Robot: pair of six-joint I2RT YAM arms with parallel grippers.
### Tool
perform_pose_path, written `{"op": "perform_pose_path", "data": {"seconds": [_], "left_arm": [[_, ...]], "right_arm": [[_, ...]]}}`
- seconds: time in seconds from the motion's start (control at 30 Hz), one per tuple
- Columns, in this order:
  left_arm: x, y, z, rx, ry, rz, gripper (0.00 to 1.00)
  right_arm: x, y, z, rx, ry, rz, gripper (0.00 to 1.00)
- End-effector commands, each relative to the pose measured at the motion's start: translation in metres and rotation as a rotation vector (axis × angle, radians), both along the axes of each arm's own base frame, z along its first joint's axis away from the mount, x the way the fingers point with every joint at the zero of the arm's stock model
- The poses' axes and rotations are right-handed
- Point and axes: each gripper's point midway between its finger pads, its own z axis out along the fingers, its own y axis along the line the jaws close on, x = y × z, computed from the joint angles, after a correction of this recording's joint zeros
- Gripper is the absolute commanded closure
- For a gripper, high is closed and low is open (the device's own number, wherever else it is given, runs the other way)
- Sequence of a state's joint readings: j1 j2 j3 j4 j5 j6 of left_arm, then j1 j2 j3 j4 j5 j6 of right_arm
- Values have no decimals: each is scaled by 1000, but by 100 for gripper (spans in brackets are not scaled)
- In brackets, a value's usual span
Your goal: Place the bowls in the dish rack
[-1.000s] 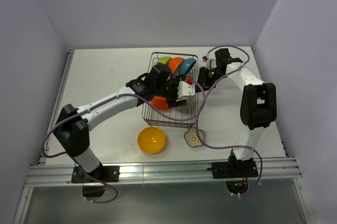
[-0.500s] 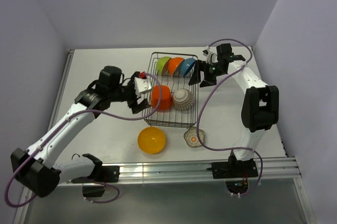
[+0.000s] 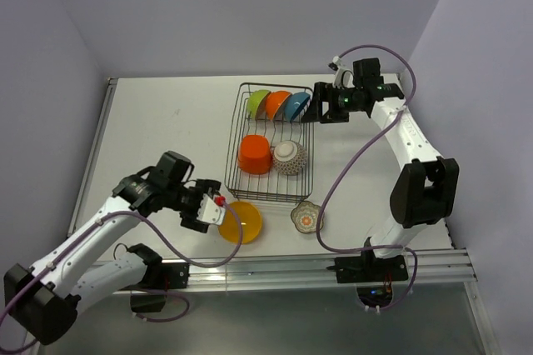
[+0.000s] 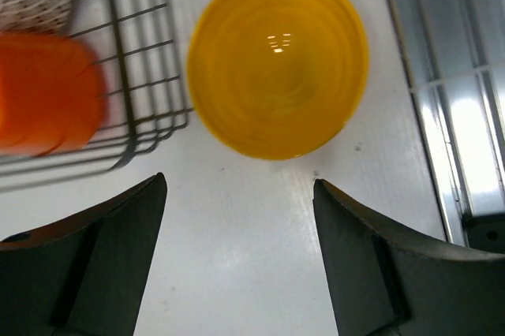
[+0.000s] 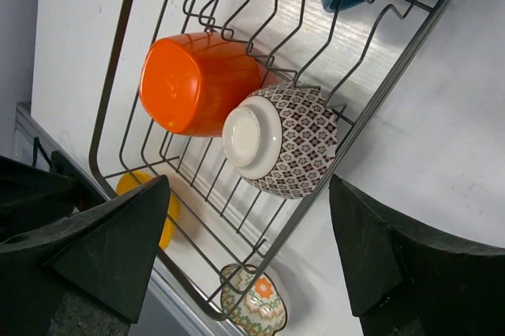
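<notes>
**Left hand swings back to the yellow bowl**

We have pulled our left hand off the dish rack. It now hangs at the lower left of the top view, spread wide and empty. The yellow bowl sits upright on the desk, just ahead of the hand and beside the rack's front edge. We judge it light, stiff and glossy, so likely slippery, and best pinched at the rim. At upper right, our right hand hovers spread by the rack's corner.

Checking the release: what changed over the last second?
Left gripper moved away from the patterned bowl, which sits upside-down in the dish rack, and withdrew to the near edge, jaws open beside the yellow bowl. Right gripper edged slightly farther back. Yellow bowl, floral bowl and far-row bowls stayed put.
</notes>
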State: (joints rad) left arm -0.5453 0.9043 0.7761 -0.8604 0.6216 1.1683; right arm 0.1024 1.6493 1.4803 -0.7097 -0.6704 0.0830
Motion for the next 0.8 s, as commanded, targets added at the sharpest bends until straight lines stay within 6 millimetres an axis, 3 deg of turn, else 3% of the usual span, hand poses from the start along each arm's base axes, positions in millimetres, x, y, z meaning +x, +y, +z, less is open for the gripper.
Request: {"op": "perform_pose_path", "data": {"seconds": [0.0, 0.17, 0.43, 0.63, 0.77], "left_arm": [[-15, -7, -25, 90, -31, -167, 20], [-26, -27, -48, 139, -32, -267, 23], [-34, -32, -78, 208, -105, -398, 28], [-32, -42, -94, 227, -93, -413, 37], [-28, -46, -99, 238, -115, -420, 49]], "right_arm": [[-5, -3, 16, -21, -75, 1, 11], [-10, -5, 13, -36, -71, -1, 11], [-10, -10, 9, -48, -46, 0, 12], [-10, -14, 10, -42, -48, -14, 12], [-13, -17, 9, -42, -46, -18, 12]]}}
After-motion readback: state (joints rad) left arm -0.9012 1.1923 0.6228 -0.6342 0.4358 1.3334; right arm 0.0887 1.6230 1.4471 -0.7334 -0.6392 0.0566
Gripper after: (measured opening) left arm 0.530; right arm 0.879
